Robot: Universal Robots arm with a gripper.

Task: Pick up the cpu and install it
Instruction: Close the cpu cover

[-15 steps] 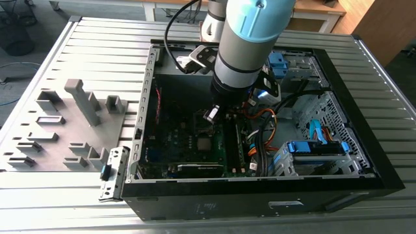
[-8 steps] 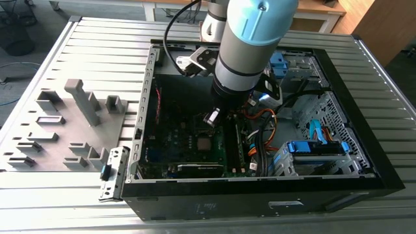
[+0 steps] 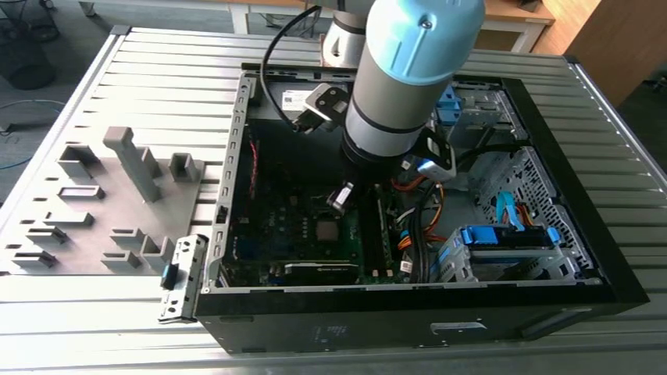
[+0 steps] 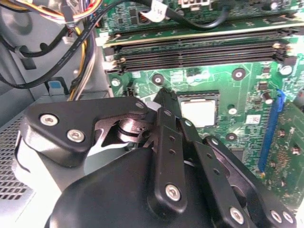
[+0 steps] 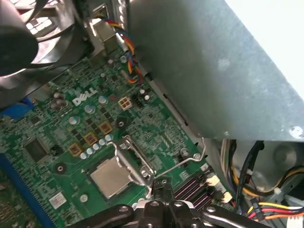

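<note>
Looking down the first wrist view, you see the cpu [image 5: 111, 176] lying flat in its socket on the green motherboard [image 5: 57, 128], beside the raised socket frame [image 5: 135, 159] and lever [image 5: 190, 159] — the gripper [image 5: 164, 187] sits just past its edge, fingers drawn together and holding nothing. In the second wrist view the cpu [image 4: 198, 111] lies clear beyond the fingertips [image 4: 164, 97], with the memory slots [image 4: 199, 52] further on. From the exterior view you get the arm [image 3: 401, 86] reaching into the open computer case [image 3: 417, 312] — cables [image 3: 417, 226] crowd the exterior view's right, and the grey fixture blocks [image 3: 136, 164] stand outside.
</note>
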